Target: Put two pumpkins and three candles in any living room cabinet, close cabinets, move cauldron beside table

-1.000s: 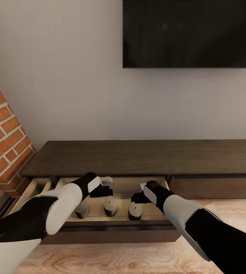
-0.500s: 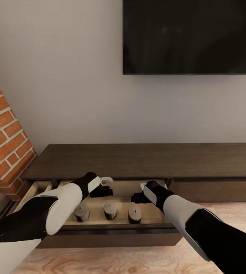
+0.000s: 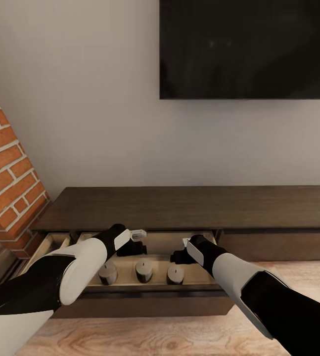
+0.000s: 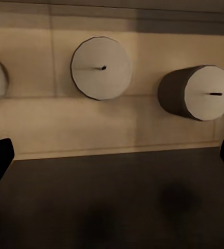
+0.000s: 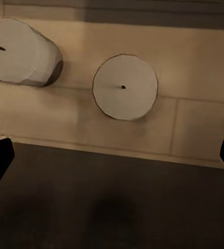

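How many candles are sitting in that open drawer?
3, standing in a row in the open drawer of the cabinet: left candle below the left gripper, middle candle, right candle below the right gripper. The arms could hide more.

Living room: wall television (image 3: 249, 49), cabinet (image 3: 189, 207)
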Available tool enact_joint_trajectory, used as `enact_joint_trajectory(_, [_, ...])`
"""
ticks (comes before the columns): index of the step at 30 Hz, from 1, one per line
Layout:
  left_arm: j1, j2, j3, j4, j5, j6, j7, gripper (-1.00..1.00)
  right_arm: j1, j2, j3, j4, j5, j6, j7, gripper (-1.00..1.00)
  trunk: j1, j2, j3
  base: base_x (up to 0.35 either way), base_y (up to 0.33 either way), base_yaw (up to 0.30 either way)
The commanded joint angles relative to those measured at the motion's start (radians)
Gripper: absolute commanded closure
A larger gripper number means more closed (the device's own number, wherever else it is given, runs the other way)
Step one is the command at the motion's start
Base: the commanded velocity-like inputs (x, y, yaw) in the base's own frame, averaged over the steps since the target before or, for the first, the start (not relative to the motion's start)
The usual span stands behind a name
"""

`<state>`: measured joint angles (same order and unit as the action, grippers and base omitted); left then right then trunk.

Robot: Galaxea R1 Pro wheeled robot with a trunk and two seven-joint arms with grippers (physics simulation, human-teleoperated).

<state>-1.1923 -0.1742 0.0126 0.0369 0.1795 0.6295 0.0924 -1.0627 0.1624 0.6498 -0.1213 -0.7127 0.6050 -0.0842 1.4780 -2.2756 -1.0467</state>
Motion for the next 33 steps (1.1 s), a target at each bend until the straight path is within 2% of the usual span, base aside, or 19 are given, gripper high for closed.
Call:
enact_joint_trajectory(1, [-0.001, 0.0, 0.001, 0.001, 0.011, 0.001, 0.009, -1.0, 0.0, 0.0, 0.005, -0.002, -0.011, 0.004, -0.008, -1.0, -0.001, 0.0, 0.0, -0.296, 0.014, 0.0])
enact_joint_trajectory(9, [-0.001, 0.0, 0.001, 0.001, 0.011, 0.001, 0.009, -1.0, 0.0, 0.0, 0.005, -0.002, -0.011, 0.004, -0.008, -1.0, -0.001, 0.0, 0.011, -0.276, 0.065, 0.0])
enact_joint_trajectory(25, [-0.001, 0.0, 0.001, 0.001, 0.011, 0.0, 0.009, -1.0, 0.0, 0.0, 0.005, -0.001, -0.011, 0.004, -0.008, -1.0, -0.001, 0.0, 0.031, -0.046, 0.016, 0.0])
enact_joint_trajectory(33, [-0.001, 0.0, 0.001, 0.001, 0.011, -0.001, 0.009, -1.0, 0.0, 0.0, 0.005, -0.001, -0.011, 0.004, -0.008, -1.0, -0.001, 0.0, 0.043, -0.186, 0.153, 0.0])
